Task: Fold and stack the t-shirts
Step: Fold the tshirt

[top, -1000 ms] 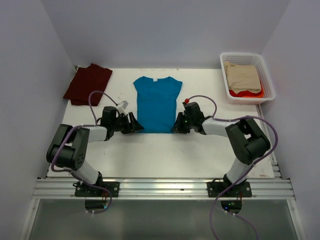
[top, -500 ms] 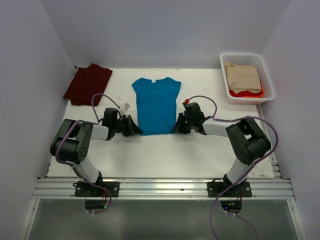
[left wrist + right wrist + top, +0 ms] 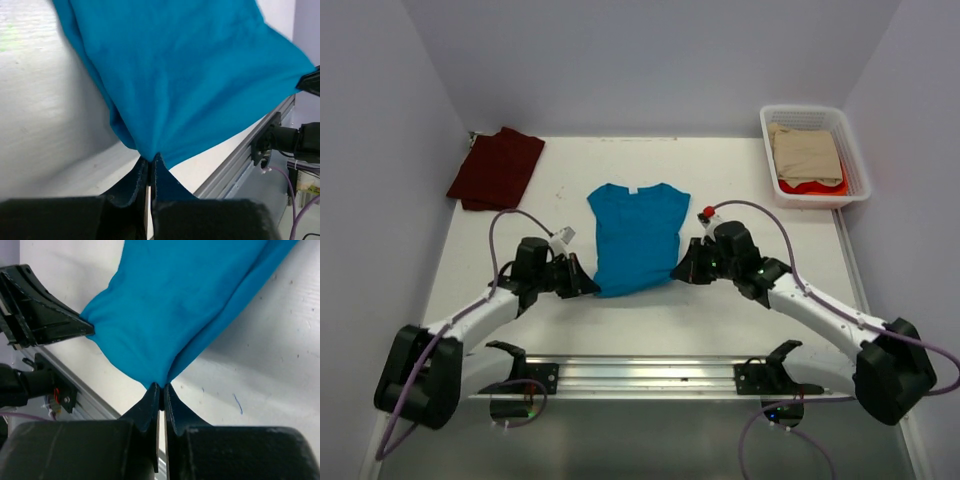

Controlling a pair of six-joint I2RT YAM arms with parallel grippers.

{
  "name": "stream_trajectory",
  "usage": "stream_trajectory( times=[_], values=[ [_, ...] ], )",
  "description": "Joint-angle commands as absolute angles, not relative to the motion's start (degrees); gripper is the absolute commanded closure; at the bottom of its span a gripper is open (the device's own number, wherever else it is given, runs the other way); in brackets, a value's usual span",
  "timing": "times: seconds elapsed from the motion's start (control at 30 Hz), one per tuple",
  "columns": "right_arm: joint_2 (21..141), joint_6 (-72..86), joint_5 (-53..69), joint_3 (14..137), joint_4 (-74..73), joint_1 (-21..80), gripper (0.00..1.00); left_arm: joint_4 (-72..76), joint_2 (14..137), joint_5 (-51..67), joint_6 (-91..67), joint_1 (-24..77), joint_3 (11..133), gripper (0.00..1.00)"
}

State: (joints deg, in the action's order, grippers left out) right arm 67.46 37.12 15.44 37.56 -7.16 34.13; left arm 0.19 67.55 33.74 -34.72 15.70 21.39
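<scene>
The left gripper (image 3: 591, 288) clamps the teal t-shirt (image 3: 635, 232) at its 7 o'clock hem corner, the right gripper (image 3: 681, 273) clamps the 5 o'clock corner; the maroon t-shirt (image 3: 498, 167) lies at 10 o'clock

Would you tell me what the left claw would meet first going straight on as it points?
The teal t-shirt held in the left claw: its cloth lies directly ahead; what follows beyond is unclear.

Teal t-shirt (image 3: 636, 235): centre, collar far, both near hem corners pinched up. Maroon t-shirt (image 3: 497, 168): folded, far left.
</scene>
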Motion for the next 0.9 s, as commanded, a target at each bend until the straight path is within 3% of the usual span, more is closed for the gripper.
stream_trajectory(
  times=[0.0, 0.2, 0.37, 0.87],
  values=[
    [59.78, 35.68, 11.78, 36.21, -16.16, 35.41, 1.0, -9.65, 58.73, 29.54, -37.61, 18.53, 21.27, 1.0],
    [49.41, 37.79, 7.3, 35.86, -25.22, 41.48, 1.0, -24.14, 40.81, 26.28, -42.8, 22.85, 26.44, 1.0],
    [45.27, 39.2, 2.65, 38.05, -31.19, 43.33, 1.0, -28.65, 36.3, 23.74, -43.68, 23.03, 29.97, 1.0],
    [64.41, 29.89, -17.66, 51.41, -28.22, 42.19, 1.0, -9.15, 58.35, 13.01, -33.84, 22.07, 36.9, 1.0]
  ],
)
